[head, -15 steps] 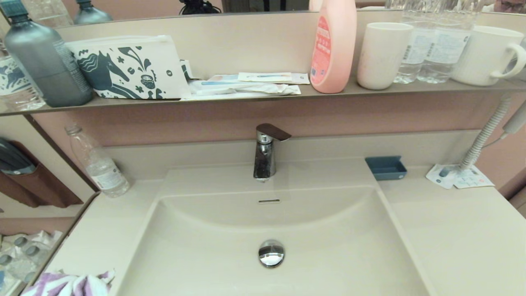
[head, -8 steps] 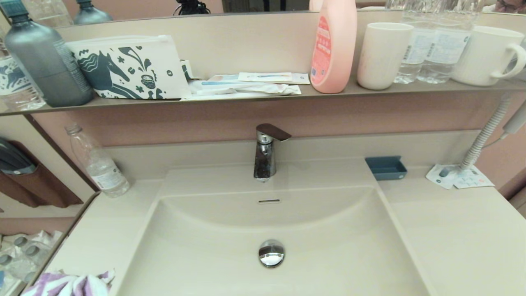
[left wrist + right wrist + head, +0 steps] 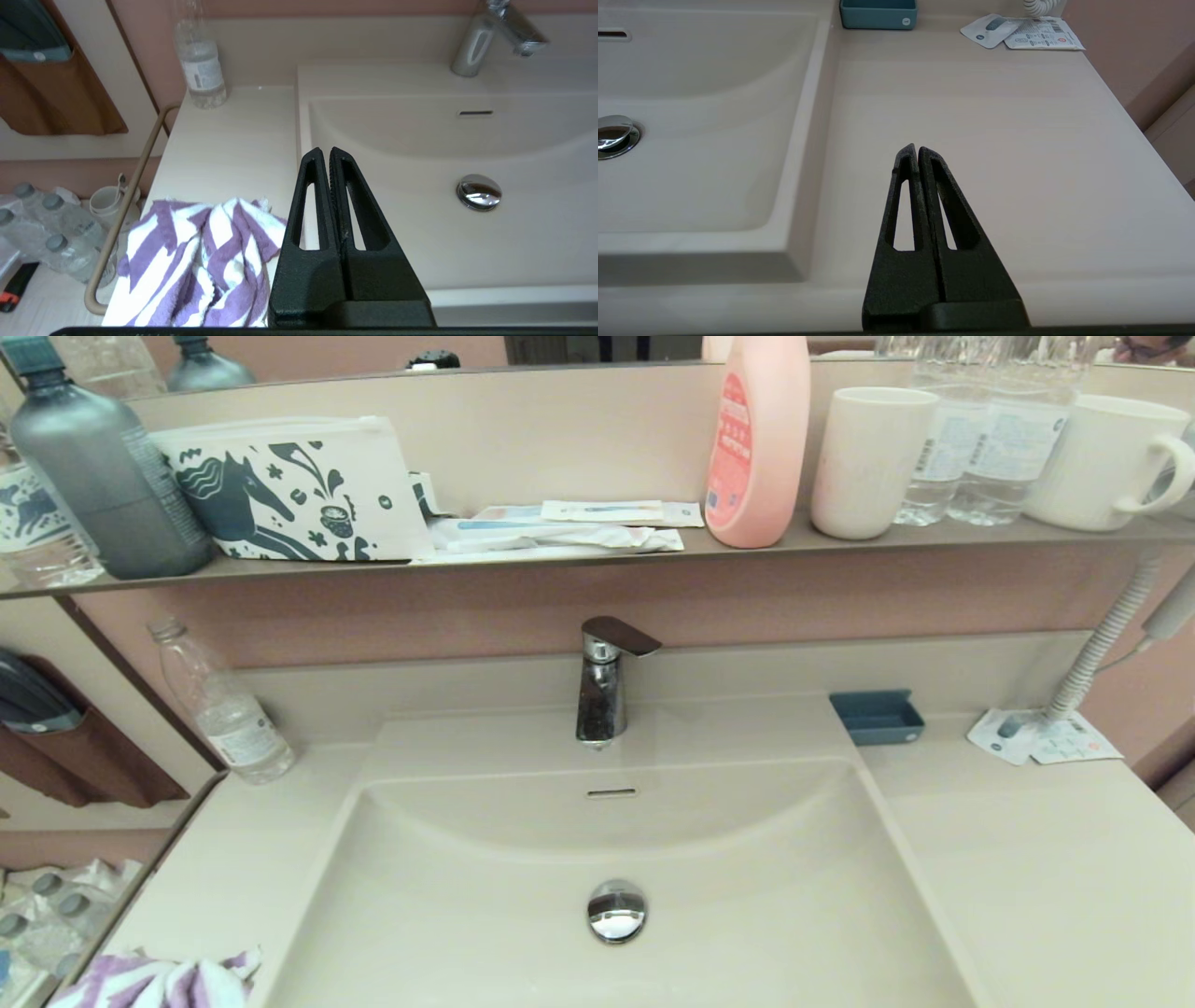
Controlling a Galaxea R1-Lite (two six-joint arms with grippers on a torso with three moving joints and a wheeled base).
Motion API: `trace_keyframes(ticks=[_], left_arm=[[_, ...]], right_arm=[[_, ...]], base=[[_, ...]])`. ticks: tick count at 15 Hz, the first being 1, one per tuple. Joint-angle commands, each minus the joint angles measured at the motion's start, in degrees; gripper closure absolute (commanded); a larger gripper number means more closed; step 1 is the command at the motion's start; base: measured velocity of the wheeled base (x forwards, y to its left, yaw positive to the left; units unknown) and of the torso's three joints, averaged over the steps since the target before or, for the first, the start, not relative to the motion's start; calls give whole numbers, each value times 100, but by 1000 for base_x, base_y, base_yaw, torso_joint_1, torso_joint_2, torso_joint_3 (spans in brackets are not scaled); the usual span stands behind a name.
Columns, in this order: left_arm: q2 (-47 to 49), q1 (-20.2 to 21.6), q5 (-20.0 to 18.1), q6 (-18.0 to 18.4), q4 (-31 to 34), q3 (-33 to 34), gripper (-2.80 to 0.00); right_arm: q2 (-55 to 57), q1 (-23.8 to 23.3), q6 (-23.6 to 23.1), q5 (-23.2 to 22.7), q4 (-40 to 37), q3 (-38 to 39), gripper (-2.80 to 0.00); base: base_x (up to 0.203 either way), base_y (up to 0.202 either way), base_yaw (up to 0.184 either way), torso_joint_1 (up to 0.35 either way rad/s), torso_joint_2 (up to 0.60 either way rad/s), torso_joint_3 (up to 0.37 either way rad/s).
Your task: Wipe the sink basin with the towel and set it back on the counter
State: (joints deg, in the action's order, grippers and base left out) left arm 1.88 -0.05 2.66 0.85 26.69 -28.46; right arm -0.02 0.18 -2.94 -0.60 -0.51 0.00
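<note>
Head view: towel (image 3: 154,982) at counter (image 3: 1046,868) edge.

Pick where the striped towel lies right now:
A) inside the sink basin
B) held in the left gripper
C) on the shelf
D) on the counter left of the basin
D: the towel lies crumpled on the counter, beside the shut, empty left gripper.

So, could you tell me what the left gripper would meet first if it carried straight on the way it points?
Probably the sink basin. The shut left gripper points along the basin's left rim, past the towel beside it; depth is unclear, so it may meet the counter edge.
</note>
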Motion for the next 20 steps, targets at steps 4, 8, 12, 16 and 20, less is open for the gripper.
trace_keyframes(ticks=[4,8,12,16,20], left_arm=[[-188,14,33,10,-812,1145,0],[-188,14,-6,25,-1296,1649,0],[-188,-13,-2,117,-1412,1960,0],[-188,-13,-11,140,-1737,2267,0],[-188,-13,-246,266,-1773,2510,0]], right_arm=[[2,-1,-5,-2,6,0,0],[2,0,-3,-2,5,0,0],[2,-1,-5,-2,3,0,0],[2,-1,-5,-2,7,0,0],[2,3,-4,-2,6,0,0]], base=[[0,0,0,0,0,0],[0,0,0,0,0,0],[0,0,0,0,0,0],[0,0,0,0,0,0],[0,0,0,0,0,0]])
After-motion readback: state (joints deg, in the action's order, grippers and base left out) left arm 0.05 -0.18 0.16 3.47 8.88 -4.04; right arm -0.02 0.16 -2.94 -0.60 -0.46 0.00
